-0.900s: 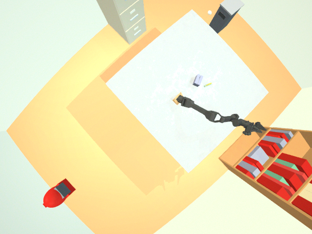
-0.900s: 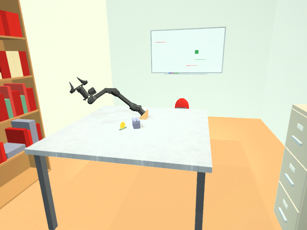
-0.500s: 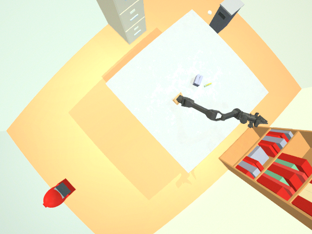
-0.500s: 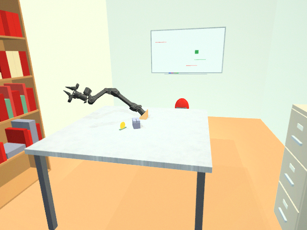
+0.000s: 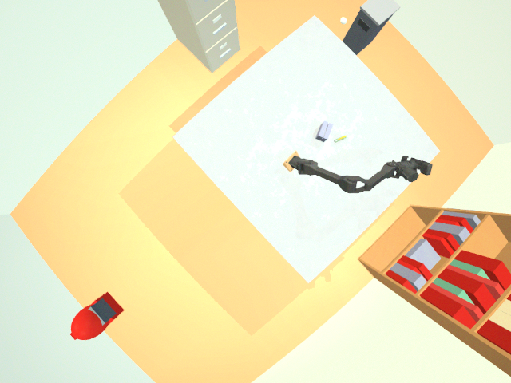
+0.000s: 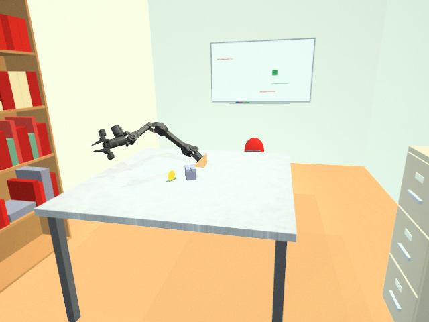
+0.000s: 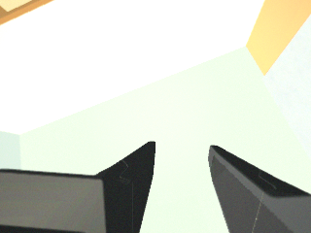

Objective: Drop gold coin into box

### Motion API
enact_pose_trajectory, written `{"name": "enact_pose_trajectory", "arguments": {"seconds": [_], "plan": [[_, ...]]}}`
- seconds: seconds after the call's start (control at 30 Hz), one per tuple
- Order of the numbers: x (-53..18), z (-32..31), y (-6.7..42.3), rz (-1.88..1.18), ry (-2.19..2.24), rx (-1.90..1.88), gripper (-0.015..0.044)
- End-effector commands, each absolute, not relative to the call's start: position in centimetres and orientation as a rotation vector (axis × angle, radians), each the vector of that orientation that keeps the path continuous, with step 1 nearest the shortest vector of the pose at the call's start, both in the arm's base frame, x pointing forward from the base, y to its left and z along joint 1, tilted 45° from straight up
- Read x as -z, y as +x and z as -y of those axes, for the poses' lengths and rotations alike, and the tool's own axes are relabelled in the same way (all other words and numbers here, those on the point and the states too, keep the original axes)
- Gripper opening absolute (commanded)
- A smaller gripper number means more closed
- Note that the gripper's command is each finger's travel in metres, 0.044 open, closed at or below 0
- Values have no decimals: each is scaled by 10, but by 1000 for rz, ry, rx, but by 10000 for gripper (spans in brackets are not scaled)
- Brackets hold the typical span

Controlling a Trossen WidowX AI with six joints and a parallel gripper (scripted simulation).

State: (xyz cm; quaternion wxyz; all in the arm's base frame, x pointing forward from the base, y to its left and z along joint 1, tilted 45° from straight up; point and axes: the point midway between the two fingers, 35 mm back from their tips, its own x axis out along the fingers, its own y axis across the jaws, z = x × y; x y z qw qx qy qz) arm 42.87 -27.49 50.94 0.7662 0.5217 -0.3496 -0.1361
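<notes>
Still approaching: gripper (image 6: 94, 147) partly closed on nothing, raised past the table (image 6: 242, 194) edge. Well away from it, coin (image 6: 171, 174) upright in holder (image 6: 171, 180), just beside box (image 6: 190, 172). Next, probably: swing back over coin, then widen.

Office: whiteboard (image 6: 262, 70), filing cabinet (image 6: 409, 235), bookshelf (image 6: 41, 78).

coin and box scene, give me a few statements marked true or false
1. The coin stands on edge in its green holder. True.
2. The gripper is shut on the coin. False: it holds nothing, fingers partly apart, out past the table edge near the bookshelf.
3. The grey box sits between the coin and the arm's base. True.
4. The box lies tipped on its side. False: it stands upright, slot on top.
</notes>
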Motion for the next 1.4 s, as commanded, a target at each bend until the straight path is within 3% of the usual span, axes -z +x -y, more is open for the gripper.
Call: {"name": "enact_pose_trajectory", "arguments": {"seconds": [0.0, 0.2, 0.4, 0.67, 0.9, 1.37], "plan": [[-452, 261, 464, 557, 1161, 447, 161], [-358, 219, 493, 183, 1114, 674, 161], [-272, 167, 488, -213, 952, 848, 161], [-186, 93, 431, -779, 521, 989, 161], [-164, 46, 349, -1250, -80, 988, 161], [-143, 62, 329, -1329, -219, 972, 161]]}}
